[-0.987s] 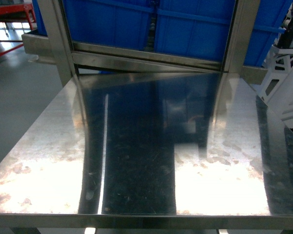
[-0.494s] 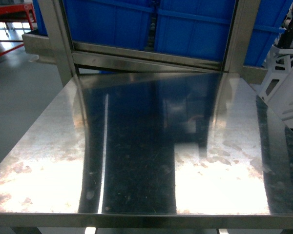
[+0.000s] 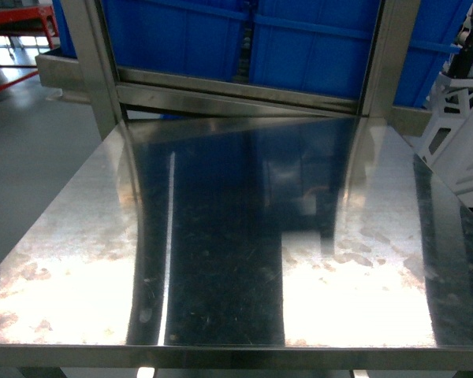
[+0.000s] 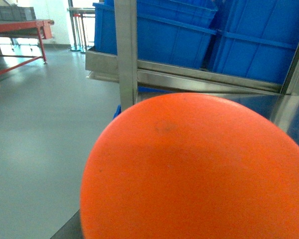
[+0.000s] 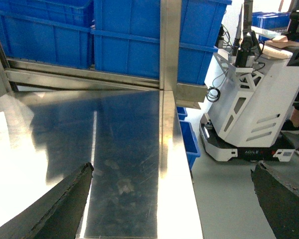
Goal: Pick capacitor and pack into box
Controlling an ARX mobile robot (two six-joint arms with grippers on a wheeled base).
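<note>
Steel tabletop (image 3: 221, 236) in front of me, shiny, with glare patches near its front edge. Behind it is a steel rack post (image 3: 94, 63), and blue bins (image 3: 181, 35) sit on the rack past the tabletop's far edge.

My right tool (image 5: 172, 168) is short of the tabletop's front edge. It's spread wide: its dark fingers (image 5: 65, 204) sit at the two lower corners of the right wrist view, with nothing between them. A white wheeled robot (image 5: 244, 109) stands on the floor off the tabletop's right side.

For my left tool I cannot tell if it's spread or pressed together. A big orange rounded shape (image 4: 199, 174) fills most of the left wrist view. What it is, unclear. Grey floor (image 4: 40, 139) and a red bench (image 4: 20, 27) show far left.

The box shows in none of my three views, so location can't be told.
</note>
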